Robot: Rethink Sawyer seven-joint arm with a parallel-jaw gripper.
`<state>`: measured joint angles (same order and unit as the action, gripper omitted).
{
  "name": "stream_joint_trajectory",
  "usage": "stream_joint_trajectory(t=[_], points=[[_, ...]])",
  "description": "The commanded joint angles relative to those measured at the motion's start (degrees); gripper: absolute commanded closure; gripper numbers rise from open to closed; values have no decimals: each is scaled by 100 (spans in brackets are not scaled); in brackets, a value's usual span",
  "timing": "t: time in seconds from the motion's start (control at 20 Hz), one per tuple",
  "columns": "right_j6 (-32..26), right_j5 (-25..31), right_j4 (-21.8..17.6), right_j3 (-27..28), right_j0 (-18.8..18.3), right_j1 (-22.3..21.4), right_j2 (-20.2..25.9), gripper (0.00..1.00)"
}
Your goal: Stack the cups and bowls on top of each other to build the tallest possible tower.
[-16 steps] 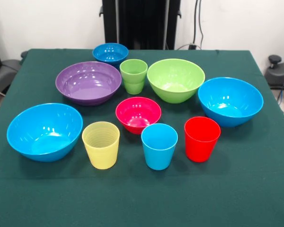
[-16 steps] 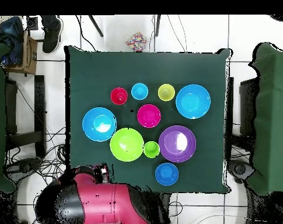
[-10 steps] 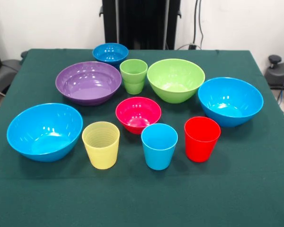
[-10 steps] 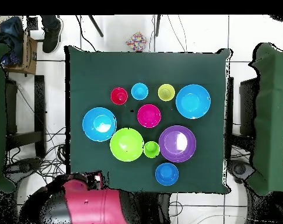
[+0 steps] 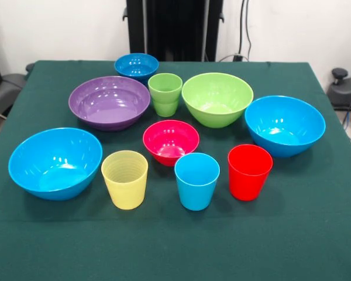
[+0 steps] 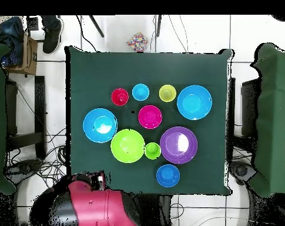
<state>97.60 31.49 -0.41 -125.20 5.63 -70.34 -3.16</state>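
Every piece stands upright and alone on the green cloth. In the back row are the small dark blue bowl [image 5: 136, 64], purple bowl [image 5: 109, 100], green cup [image 5: 165, 93] and lime-green bowl [image 5: 217, 98]. One light blue bowl [image 5: 285, 124] sits right, another [image 5: 55, 161] left, and the pink-red bowl [image 5: 171, 140] in the middle. In front stand the yellow cup [image 5: 124, 178], light blue cup [image 5: 196, 180] and red cup [image 5: 249, 171]. No tower stands. The red arm [image 6: 89, 203] is folded off the table's corner, and its gripper [image 6: 100, 178] is a small dark shape.
The table [image 6: 86, 70] is covered in dark green cloth. Other green-covered tables [image 6: 272, 118] flank it. A person's shoe [image 6: 50, 35] and a small colourful object [image 6: 136, 41] lie on the floor beyond the far edge. Cables trail on the floor beside the arm.
The red arm has shifted slightly at the table's corner in the overhead view. The cups and bowls have not moved.
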Motion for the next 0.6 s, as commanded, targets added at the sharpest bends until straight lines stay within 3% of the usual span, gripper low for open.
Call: stream_joint_trajectory(t=[0.05, 0.2, 0.4, 0.6], points=[[1265, -2243, -292, -940, 114, 2073, 323, 0], [1114, -2761, -269, -971, 36, 2460, 409, 0], [1006, -3039, -265, -980, 51, 2719, 406, 0], [1018, -3254, -182, -892, 271, 2969, 224, 0]])
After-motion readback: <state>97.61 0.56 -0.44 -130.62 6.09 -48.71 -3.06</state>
